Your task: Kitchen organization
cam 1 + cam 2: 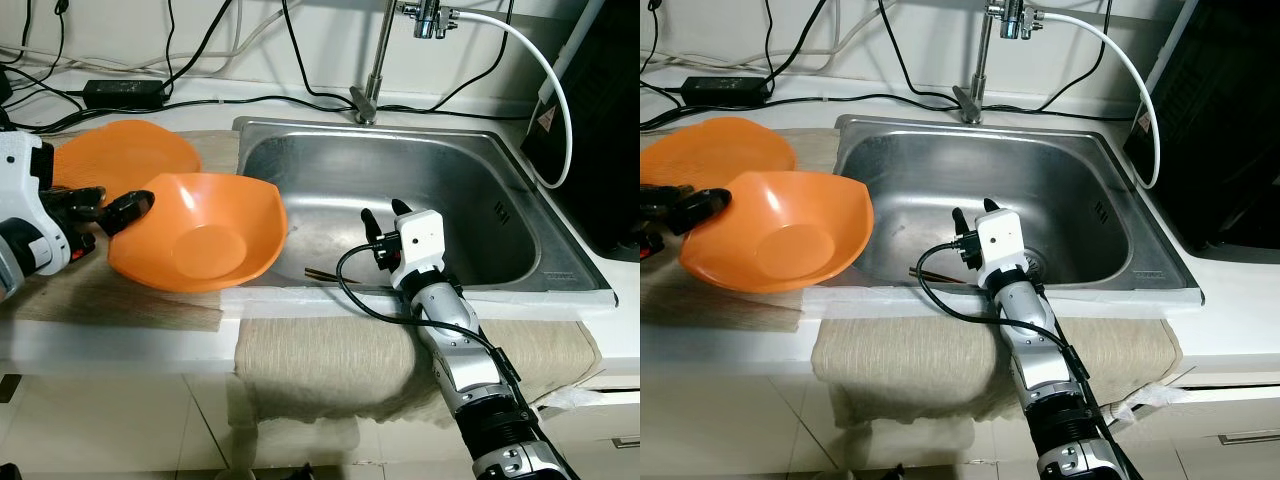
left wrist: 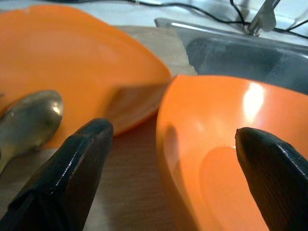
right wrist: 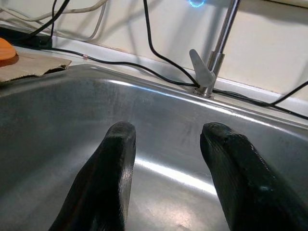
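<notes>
An orange bowl (image 1: pixel 205 235) sits on the counter mat, its right side hanging over the steel sink's (image 1: pixel 470 180) left rim. Behind it lies a flat orange plate (image 1: pixel 130 150) with a metal spoon (image 2: pixel 29 120) on it. My left gripper (image 1: pixel 105 208) is at the bowl's left rim, open, with one finger on each side of the rim (image 2: pixel 166 125). Just above the sink near its front edge, my right gripper (image 1: pixel 385 212) is open and holds nothing. A thin brown stick-like item (image 1: pixel 320 273) lies on the sink floor to its left.
A faucet (image 1: pixel 375 70) stands behind the sink, with a white hose (image 1: pixel 545 80) curving to the right. Black cables and a power adapter (image 1: pixel 125 92) run along the back wall. A black appliance (image 1: pixel 600 130) stands at the right. A cloth (image 1: pixel 330 360) drapes over the counter's front.
</notes>
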Available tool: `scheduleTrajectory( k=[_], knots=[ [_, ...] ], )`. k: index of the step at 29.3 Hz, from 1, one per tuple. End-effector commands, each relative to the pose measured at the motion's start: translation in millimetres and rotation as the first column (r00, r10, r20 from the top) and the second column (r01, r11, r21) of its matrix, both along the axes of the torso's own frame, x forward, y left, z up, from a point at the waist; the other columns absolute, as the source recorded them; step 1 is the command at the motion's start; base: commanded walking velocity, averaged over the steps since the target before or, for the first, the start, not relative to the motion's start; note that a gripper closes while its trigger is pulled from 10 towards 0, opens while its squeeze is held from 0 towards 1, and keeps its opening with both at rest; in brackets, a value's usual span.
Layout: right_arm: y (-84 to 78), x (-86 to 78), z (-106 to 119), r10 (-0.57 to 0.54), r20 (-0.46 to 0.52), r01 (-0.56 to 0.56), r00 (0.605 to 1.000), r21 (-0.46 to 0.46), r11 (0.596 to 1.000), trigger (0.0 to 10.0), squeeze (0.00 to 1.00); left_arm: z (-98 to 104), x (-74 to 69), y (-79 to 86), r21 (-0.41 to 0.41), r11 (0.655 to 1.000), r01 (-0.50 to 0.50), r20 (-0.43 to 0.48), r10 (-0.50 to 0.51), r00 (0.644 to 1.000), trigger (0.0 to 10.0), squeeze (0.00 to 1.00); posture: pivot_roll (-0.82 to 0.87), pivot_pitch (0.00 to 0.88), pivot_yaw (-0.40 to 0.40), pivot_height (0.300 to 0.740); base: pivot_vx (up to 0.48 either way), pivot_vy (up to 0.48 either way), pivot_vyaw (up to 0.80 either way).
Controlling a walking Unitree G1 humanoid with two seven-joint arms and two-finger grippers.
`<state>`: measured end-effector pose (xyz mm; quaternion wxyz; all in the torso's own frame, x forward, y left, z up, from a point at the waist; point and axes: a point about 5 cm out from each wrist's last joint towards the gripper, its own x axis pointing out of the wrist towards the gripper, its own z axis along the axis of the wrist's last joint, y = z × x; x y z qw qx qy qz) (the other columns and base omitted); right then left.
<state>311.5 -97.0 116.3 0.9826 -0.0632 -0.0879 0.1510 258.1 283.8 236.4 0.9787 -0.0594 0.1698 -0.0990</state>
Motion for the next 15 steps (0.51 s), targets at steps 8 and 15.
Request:
scheduleTrajectory(
  k=[8, 15],
  knots=[
    [-0.8, -1.5, -10.6, 0.001, -0.049, -0.001, 0.999, -0.009, 1.000, 10.0, 0.00, -13.1, 3.3, -11.9, -0.055, 0.998, 0.033, -0.045, -0.036, 0.998, 10.0, 0.00, 0.22, 0.003, -0.042, 0.740, 0.000, 0.000, 0.00],
    [-1.0, -1.2, -9.7, -0.002, -0.045, 0.001, 0.999, -0.009, 1.000, 10.0, 0.00, -19.1, 8.3, -17.6, -0.056, 0.997, 0.044, -0.060, -0.047, 0.997, 10.0, 0.00, 0.21, 0.002, -0.040, 0.740, 0.000, 0.000, 0.00]
  ],
)
